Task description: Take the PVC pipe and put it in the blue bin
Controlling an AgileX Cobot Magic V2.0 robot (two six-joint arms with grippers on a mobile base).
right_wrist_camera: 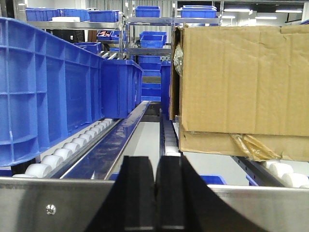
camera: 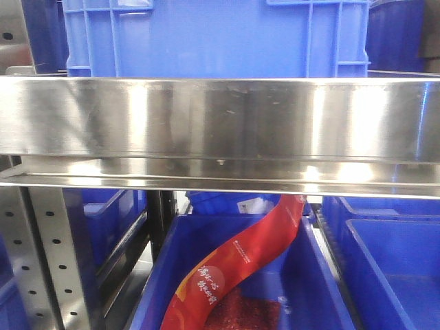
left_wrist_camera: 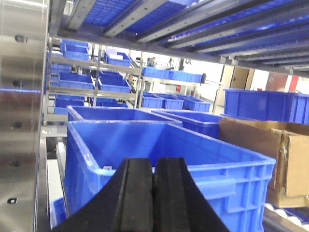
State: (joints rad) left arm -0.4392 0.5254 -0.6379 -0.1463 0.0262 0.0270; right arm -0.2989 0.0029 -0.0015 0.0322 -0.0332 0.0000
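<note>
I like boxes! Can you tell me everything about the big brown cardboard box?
The cardboard box is plain brown, creased and a bit dented. It stands upright on the white rollers of a shelf, across a gap from a blue bin. Crinkly clear plastic pokes out beneath its bottom flap and at its top left corner. Nothing grips it.

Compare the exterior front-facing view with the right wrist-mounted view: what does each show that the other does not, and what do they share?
Only the front view shows the red printed bag hanging into a lower blue bin beneath the steel shelf rail. Only the right wrist view shows the white rollers and the shut right end effector. Both show blue bins, steel framing and part of the cardboard box; neither shows the PVC pipe.
</note>
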